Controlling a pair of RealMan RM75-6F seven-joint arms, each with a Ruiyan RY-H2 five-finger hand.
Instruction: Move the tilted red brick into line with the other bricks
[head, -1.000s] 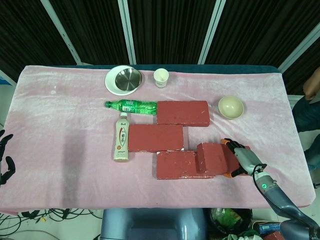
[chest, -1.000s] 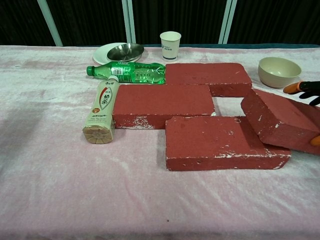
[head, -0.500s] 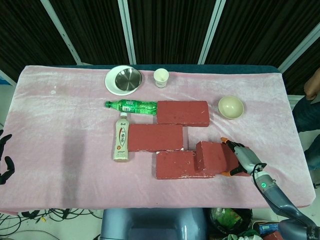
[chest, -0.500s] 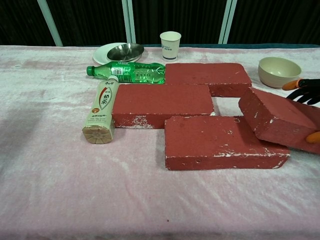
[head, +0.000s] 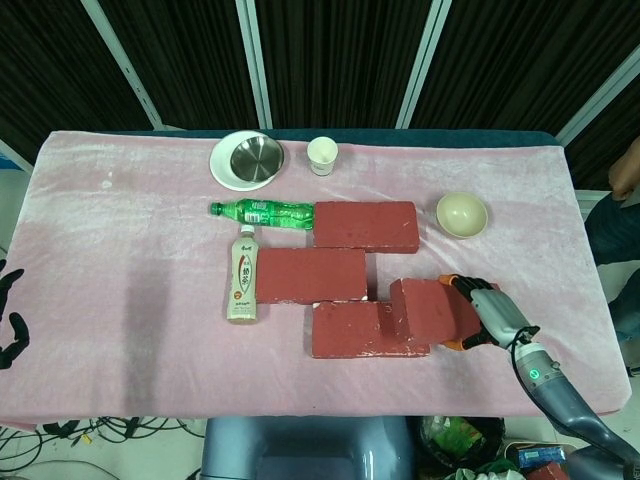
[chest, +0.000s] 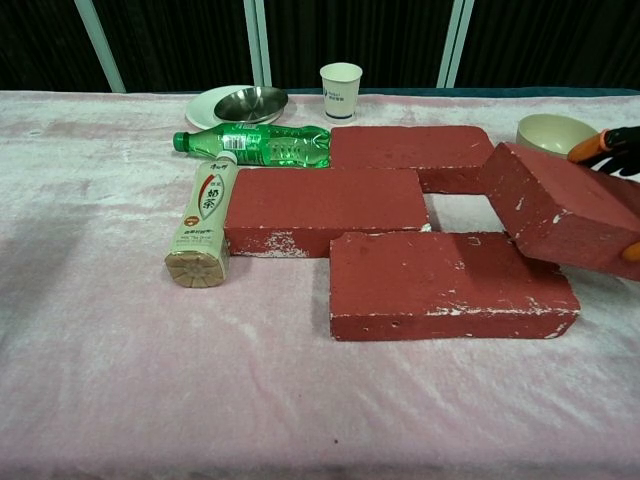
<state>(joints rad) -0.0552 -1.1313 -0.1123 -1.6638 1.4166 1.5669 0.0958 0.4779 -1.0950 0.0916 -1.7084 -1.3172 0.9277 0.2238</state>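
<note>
Front brick laid flat nearest the table edge, tilted brick clasped by the right hand and raised over its right end, left hand seen at table's edge, grasp indiscernible, two bricks set behind.

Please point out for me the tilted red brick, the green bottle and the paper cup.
tilted red brick (chest: 560, 215), chest view, on its broad top face.
green bottle (chest: 262, 146), chest view, on its label, mid-body.
paper cup (head: 322, 155), head view, on its open rim.
</note>
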